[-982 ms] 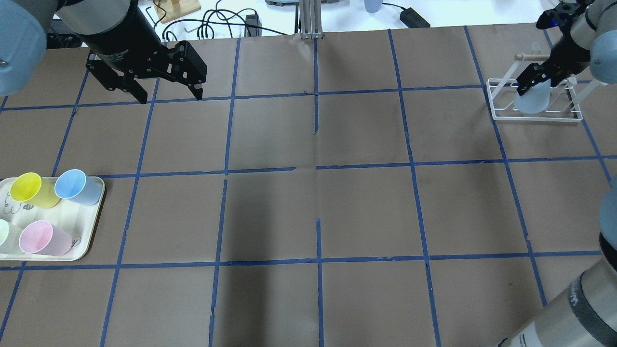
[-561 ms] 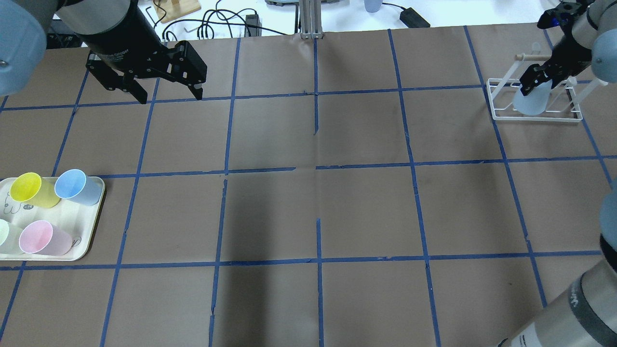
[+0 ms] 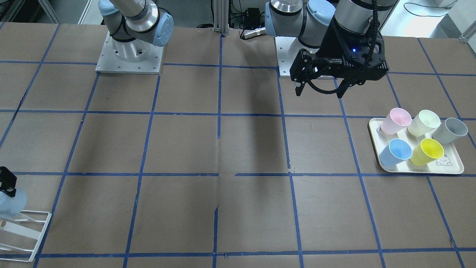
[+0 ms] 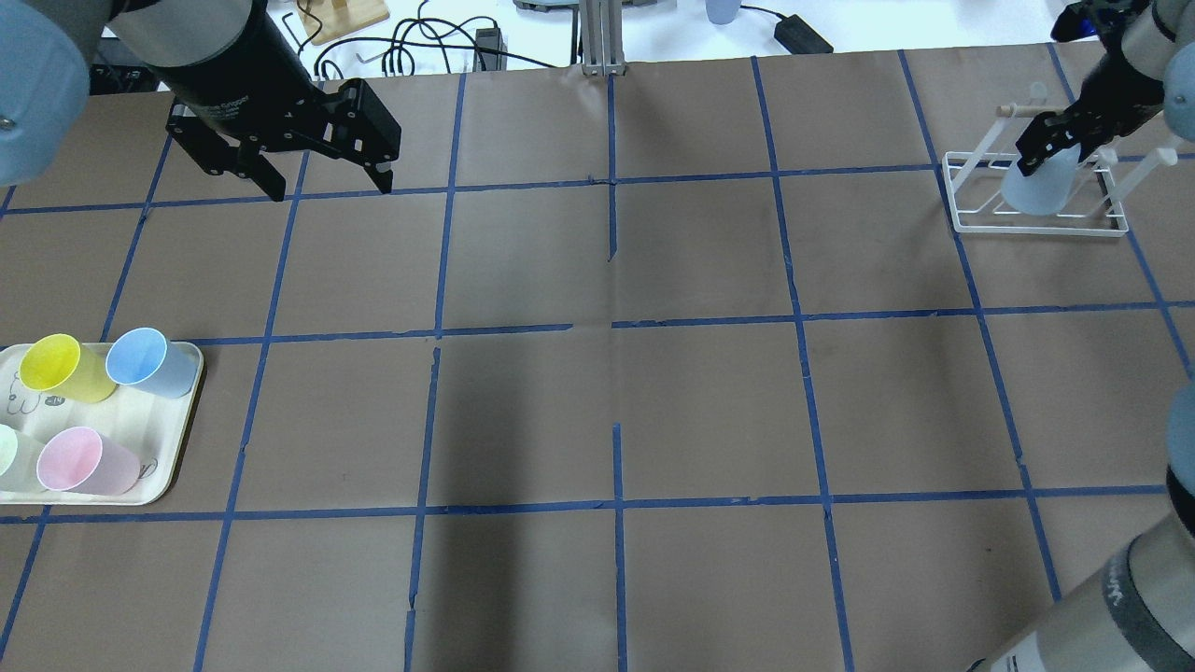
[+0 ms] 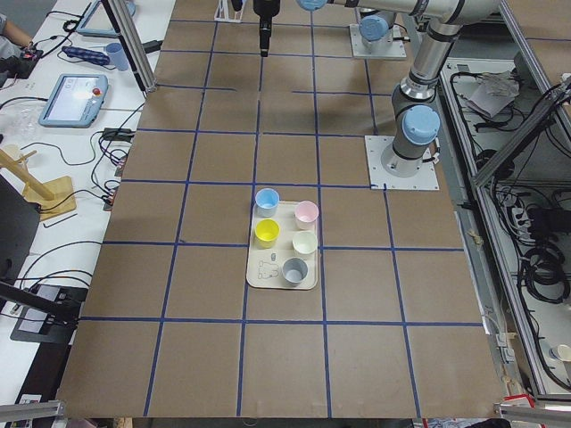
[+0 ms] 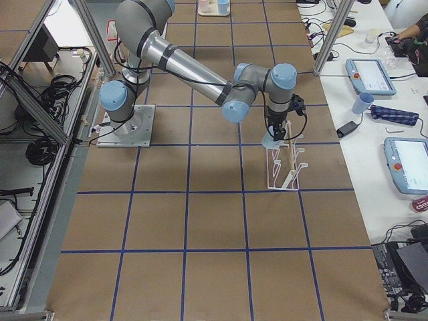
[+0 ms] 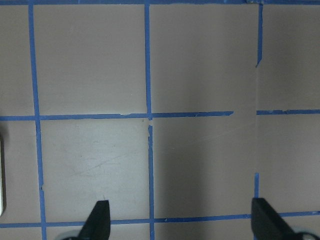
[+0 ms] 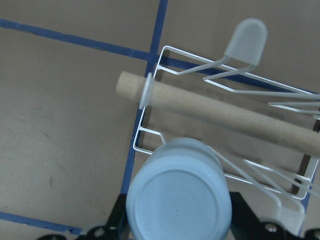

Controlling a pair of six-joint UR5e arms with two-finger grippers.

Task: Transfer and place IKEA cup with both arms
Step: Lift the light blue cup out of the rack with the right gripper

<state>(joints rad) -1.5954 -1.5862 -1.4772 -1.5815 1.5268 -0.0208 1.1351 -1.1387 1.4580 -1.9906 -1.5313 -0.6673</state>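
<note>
Edging upward since a second ago, right gripper is clamping the cup over the far-right rack, while left gripper is waiting wide open far left; handover and placement are seemingly pending.

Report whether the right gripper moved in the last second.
Yes. The right gripper, shut on the IKEA cup, has risen slightly against the fixed white rack.

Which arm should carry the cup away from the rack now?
Right. The right gripper is shut on the cup just over the rack. The left gripper hangs open and empty, far across the table.
</note>
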